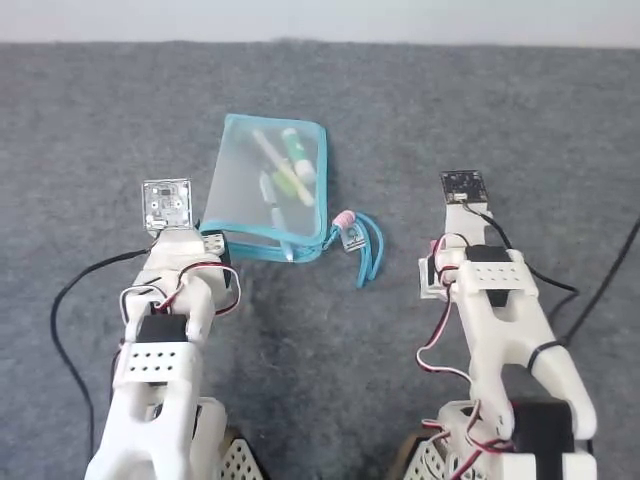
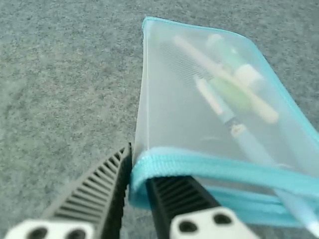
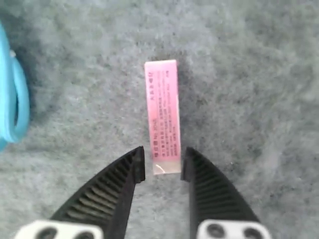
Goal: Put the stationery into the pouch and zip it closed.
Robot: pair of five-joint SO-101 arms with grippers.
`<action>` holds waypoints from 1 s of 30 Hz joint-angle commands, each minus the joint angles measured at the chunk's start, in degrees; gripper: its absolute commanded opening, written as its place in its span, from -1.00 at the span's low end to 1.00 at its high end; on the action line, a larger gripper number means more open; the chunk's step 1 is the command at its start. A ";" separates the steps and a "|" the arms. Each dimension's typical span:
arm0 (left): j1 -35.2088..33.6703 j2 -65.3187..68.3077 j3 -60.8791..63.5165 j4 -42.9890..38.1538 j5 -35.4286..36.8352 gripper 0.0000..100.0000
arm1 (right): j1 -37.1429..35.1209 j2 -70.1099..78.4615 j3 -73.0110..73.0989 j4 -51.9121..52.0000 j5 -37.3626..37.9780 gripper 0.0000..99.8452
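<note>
The clear pouch point(image 1: 262, 190) with the blue edge is lying flat on the grey carpet point(image 1: 520, 120), in front of the two arms. Pens point(image 1: 275, 160) and a glue stick point(image 1: 297, 155) are being kept inside it. A blue pen point(image 2: 299, 211) is poking out through the open zipper side. One corner of the pouch is being pinched by the left gripper point(image 2: 138, 168), and its fingers are shut tight on the blue zipper edge. The pouch is being judged as light, thin and floppy. It is best held by that thicker edge, where it will not slip or crumple.

The pink eraser point(image 3: 162, 114) is lying on the carpet, apart from the pouch and near the blue strap point(image 3: 12, 104). The right gripper point(image 3: 163, 162) is being held low over it. Its fingers are apart, one on each side of the eraser's near end. As far as can be seen, the eraser is not being squeezed yet. It is being judged as small, light and fairly firm, with smooth sides. It is best gripped across its narrow sides, nearer the middle, so that it is not tipped when it is lifted.
</note>
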 commanded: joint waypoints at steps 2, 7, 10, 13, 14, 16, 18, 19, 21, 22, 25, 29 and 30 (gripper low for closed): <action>0.35 -2.46 -1.10 0.09 0.18 -0.97 | 0.04 -1.71 -0.97 -1.01 0.53 -0.57; 0.26 -2.46 -1.10 0.09 0.18 -0.97 | 0.13 -1.36 -0.97 -1.54 0.79 -0.87; 0.26 -2.46 -1.10 0.09 0.18 -0.97 | -0.84 -1.27 -0.79 -1.10 0.70 -0.63; 0.26 -2.46 -1.01 0.09 0.18 -0.97 | -1.71 -1.27 -0.62 -1.10 0.79 -0.61; 0.26 -2.46 -1.01 0.09 0.18 -0.97 | -1.71 -1.27 -0.62 -1.10 0.79 -0.63; 0.26 -2.46 -1.01 0.09 0.18 -0.97 | -1.63 -1.27 -0.62 -1.10 0.79 -0.68; 0.26 -2.46 -1.01 0.09 -0.62 -0.97 | -1.71 -1.19 -0.62 -1.27 0.88 -0.70; 0.35 -2.46 -1.01 0.09 -1.23 -0.97 | -1.89 -1.01 -0.62 -1.27 0.88 -0.70; 0.53 -2.46 -0.92 0.09 -1.49 -0.97 | -1.98 0.84 -1.05 -1.54 0.97 -0.70; 0.53 -2.46 -0.92 0.09 -1.58 -0.97 | -1.80 2.15 -1.58 -1.54 1.05 -0.70; 0.53 -2.46 -0.48 0.09 -1.58 -0.97 | -1.19 5.05 -3.60 -1.10 1.76 -0.71; 0.18 -2.46 -0.48 0.09 -1.67 -0.97 | -0.66 5.58 -4.04 -1.10 1.67 -0.73; 0.18 -2.46 -0.48 0.09 -1.67 -0.97 | -0.57 5.49 -4.04 -1.10 1.67 -0.77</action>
